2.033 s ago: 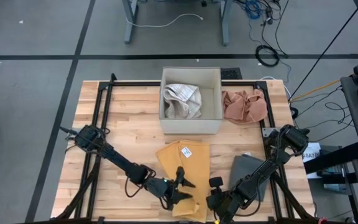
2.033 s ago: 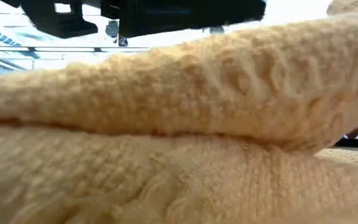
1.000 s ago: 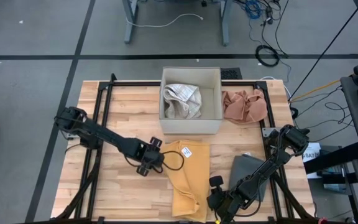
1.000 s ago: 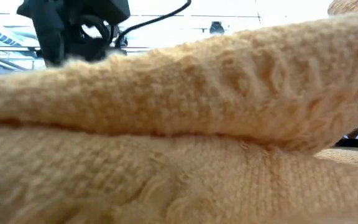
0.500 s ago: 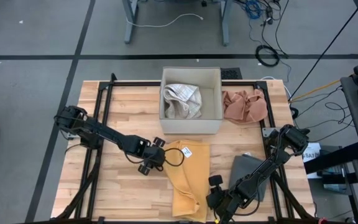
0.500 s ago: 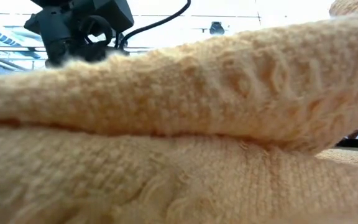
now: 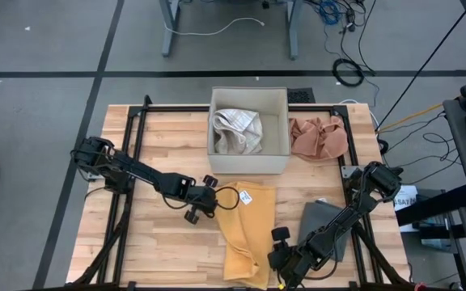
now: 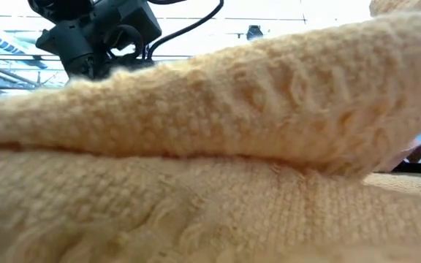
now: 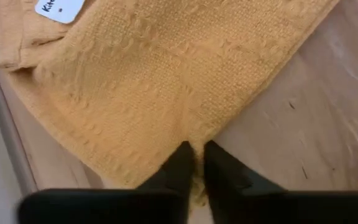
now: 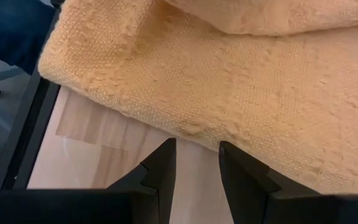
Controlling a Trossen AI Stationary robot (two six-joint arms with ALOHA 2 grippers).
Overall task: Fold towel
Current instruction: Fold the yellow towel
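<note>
1. In the high view we see the yellow towel [image 7: 246,230] lying lengthwise on the tabletop [image 7: 160,153], from the centre down to the lower edge of the frame, below the box [image 7: 247,166].
2. The left arm stretches from the left edge toward the centre, low over the wood; its left pincer [image 7: 213,200] sits at the towel's upper left corner.
3. The right arm folds back from the right edge, with the right pincer [image 7: 275,260] beside the towel's lower right edge.
4. In the low view the towel [image 8: 218,168] fills nearly the whole frame; the left arm's dark wrist shows at upper left.
5. In the left wrist view the left pincer [image 9: 195,163] is pinched together on the towel's [image 9: 166,81] edge fold.
6. In the right wrist view the right pincer [image 10: 196,163] stands apart, its fingers over bare wood just short of the towel [image 10: 229,93] edge, holding nothing.
</note>
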